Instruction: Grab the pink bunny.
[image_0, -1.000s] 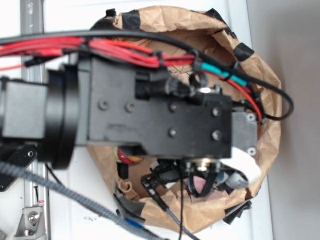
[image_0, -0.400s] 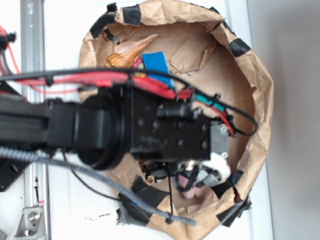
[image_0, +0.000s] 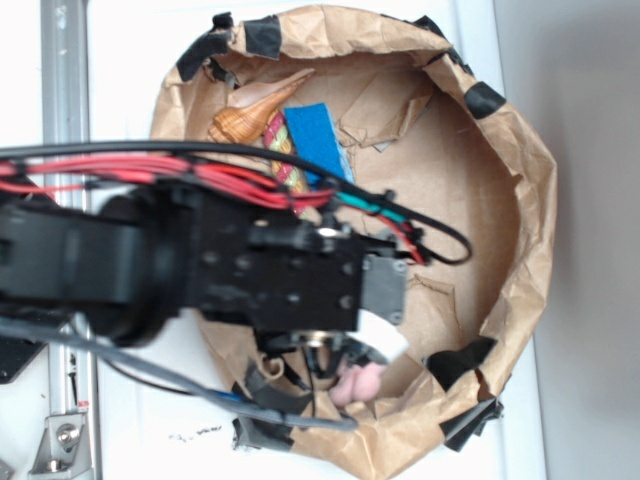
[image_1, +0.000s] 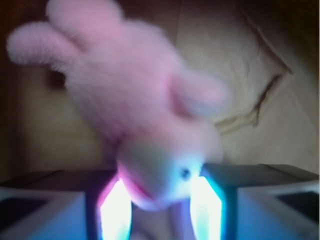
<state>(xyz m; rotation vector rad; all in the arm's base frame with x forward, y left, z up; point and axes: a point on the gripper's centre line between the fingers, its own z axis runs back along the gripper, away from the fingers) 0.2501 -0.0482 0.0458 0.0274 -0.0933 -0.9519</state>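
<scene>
From the exterior view we see the black arm stretched across a brown paper basket (image_0: 520, 200) on the white counter (image_0: 130, 60); the pincer (image_0: 345, 365) points down at the basket's near rim, where a bit of the pink bunny (image_0: 358, 381) peeps out beneath it; a seashell (image_0: 255, 105) and a blue block (image_0: 315, 135) lie side by side at the far side. In the wrist view, blurred as it is, the pink bunny (image_1: 140, 115) seems pinched by its head between the two lit fingers (image_1: 116, 212), so the pincer (image_1: 160, 200) is closed narrowly on it; crumpled paper lies behind.
</scene>
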